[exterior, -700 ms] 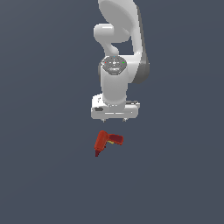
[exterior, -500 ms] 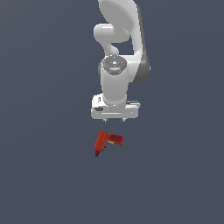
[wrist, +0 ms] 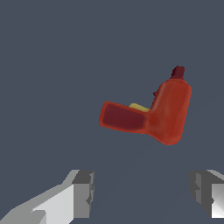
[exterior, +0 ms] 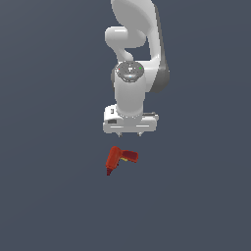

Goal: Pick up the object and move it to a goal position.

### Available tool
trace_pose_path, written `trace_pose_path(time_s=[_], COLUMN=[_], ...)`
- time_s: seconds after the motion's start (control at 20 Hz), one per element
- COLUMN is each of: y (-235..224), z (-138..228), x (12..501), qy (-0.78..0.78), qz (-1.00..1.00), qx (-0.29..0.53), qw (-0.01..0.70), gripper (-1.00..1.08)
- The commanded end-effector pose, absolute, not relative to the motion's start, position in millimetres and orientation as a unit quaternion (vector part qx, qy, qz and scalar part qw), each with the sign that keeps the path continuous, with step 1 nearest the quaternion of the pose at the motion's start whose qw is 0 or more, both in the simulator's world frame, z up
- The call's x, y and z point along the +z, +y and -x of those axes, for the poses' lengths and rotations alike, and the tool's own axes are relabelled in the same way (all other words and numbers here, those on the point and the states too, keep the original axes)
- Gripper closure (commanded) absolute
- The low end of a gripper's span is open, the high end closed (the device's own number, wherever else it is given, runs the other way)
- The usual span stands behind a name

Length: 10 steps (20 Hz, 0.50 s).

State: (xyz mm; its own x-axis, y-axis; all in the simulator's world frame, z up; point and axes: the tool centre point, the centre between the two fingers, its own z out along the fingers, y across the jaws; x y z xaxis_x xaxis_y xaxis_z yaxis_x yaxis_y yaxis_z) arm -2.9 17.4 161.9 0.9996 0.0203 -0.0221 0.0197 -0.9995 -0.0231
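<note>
The object, a small red L-shaped toy drill [exterior: 120, 159] with a yellow patch and a dark tip, lies flat on the dark grey floor. In the exterior view it sits just below the gripper [exterior: 130, 134], a little toward that view's left. The white arm hangs straight above it, apart from it. In the wrist view the drill [wrist: 155, 114] lies ahead of the gripper [wrist: 142, 192], beyond the two grey fingertips [wrist: 83, 188]. The fingers stand wide apart with nothing between them.
A plain dark grey floor [exterior: 54, 196] surrounds the drill on all sides. No other objects or edges show in either view.
</note>
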Motion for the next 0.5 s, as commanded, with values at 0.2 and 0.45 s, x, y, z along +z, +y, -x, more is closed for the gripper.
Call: trace_pose_path(time_s=[0.2, 0.45], y=[11, 3], z=[1, -1], x=[154, 143], qy=[-0.019, -0.033], qz=[1.0, 0.999], qx=[-0.003, -0.023], qw=[0.009, 0.006], gripper=[-0.6, -0.6])
